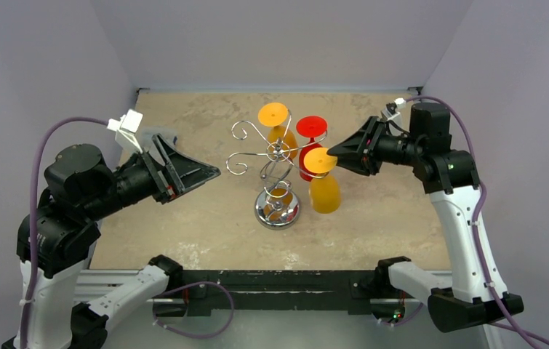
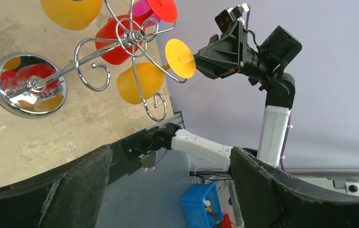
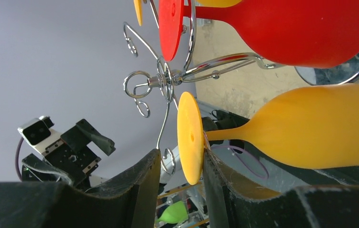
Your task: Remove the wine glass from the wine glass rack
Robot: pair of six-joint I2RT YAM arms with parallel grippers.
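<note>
The chrome wine glass rack point(image 1: 277, 208) stands mid-table with three glasses hanging upside down from it. An orange wine glass point(image 1: 323, 192) hangs on its right arm, with its round foot point(image 1: 320, 160) uppermost. My right gripper point(image 1: 334, 153) is open, with that foot point(image 3: 189, 137) between the jaws; the right finger point(image 3: 215, 175) touches it and the left finger point(image 3: 144, 180) is apart from it. A rack hook point(image 3: 169, 161) shows beyond the gap. My left gripper point(image 1: 213, 172) is open and empty, left of the rack point(image 2: 27, 85).
A red glass point(image 1: 311, 128) and a second orange glass point(image 1: 274, 115) hang on the rack's far side. The red bowl point(image 3: 291, 28) is close behind the held glass's bowl point(image 3: 320, 123). A blue bin point(image 2: 203, 202) sits off the table.
</note>
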